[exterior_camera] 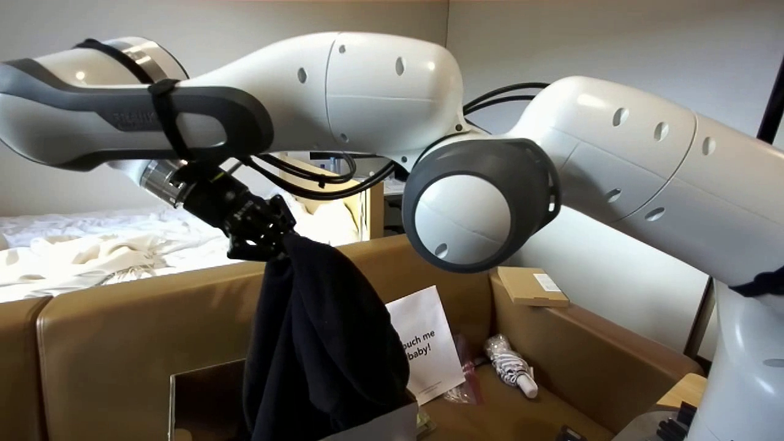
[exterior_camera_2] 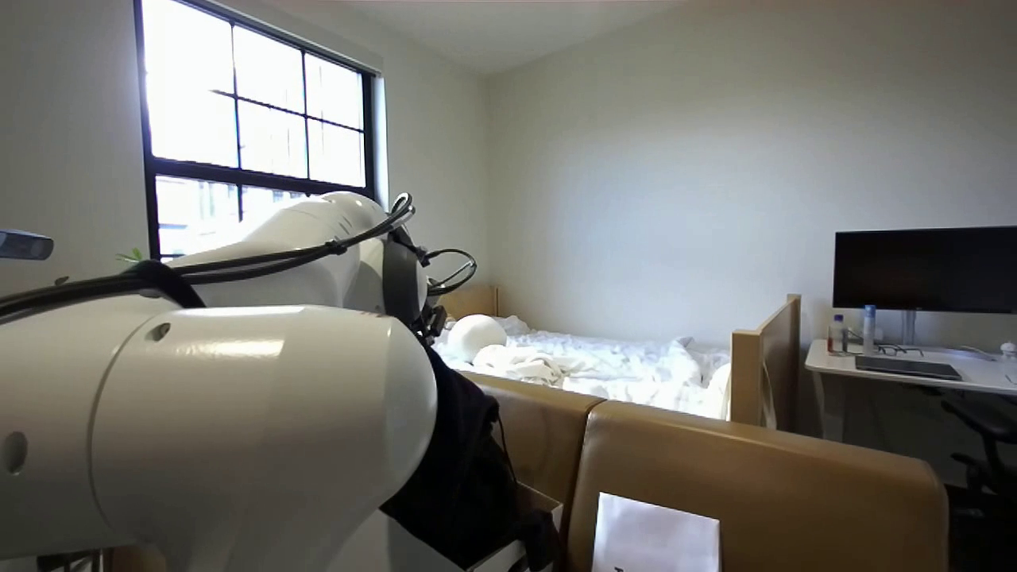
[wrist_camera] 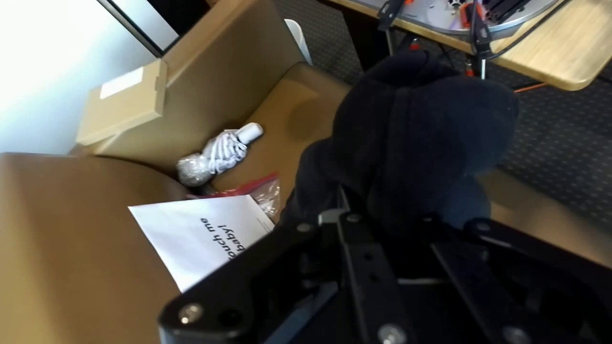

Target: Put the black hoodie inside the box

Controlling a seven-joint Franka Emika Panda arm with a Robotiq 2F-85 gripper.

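Sofa (exterior_camera: 153,331), 1 open box (exterior_camera: 392,427), 1 hoodie (exterior_camera: 334,340) between 2 jaws

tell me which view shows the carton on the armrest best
The wrist view: the carton shows whole and largest there. It's whole but smaller in an exterior view, on the armrest; no other view shows it.
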